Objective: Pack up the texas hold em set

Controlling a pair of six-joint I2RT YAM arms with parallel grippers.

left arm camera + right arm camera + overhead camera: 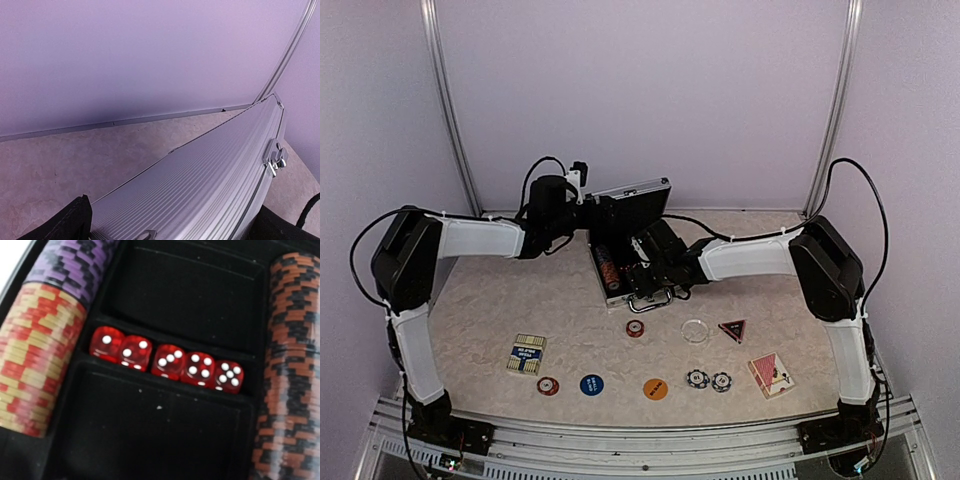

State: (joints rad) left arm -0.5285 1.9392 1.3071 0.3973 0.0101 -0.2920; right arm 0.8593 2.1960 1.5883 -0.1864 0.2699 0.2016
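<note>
The case (638, 188) sits open at the back middle of the table (480, 310), its lid (210, 185) standing upright and its handle (656, 298) toward the arms. Inside, the black lining (165, 440) holds five red dice (170, 361) in a row, in a narrow slot between two bare pockets. A red-and-yellow chip stack (35, 355) and a purple one (70, 262) lie along one side, and an orange-and-black stack (292, 365) along the other. The right gripper (648, 268) hangs over this tray; its fingers show in no view, so I cannot tell how far apart they are or whether they hold anything. The left gripper (588, 207) is at the lid's left edge with its fingers (65, 224) spread wide, the lid's ribbed silver back and a latch (275, 159) lying across the gap, and it clamps nothing. In front of the case lie a red chip (635, 328), a clear disc (695, 330) and a dark triangle (732, 329). Nearer the arms, left to right in the top view, lie a blue deck (526, 354), another red chip (548, 386), a blue disc (591, 384), an orange disc (655, 389), two dark chips (697, 379) side by side, and a red deck (771, 374)
</note>
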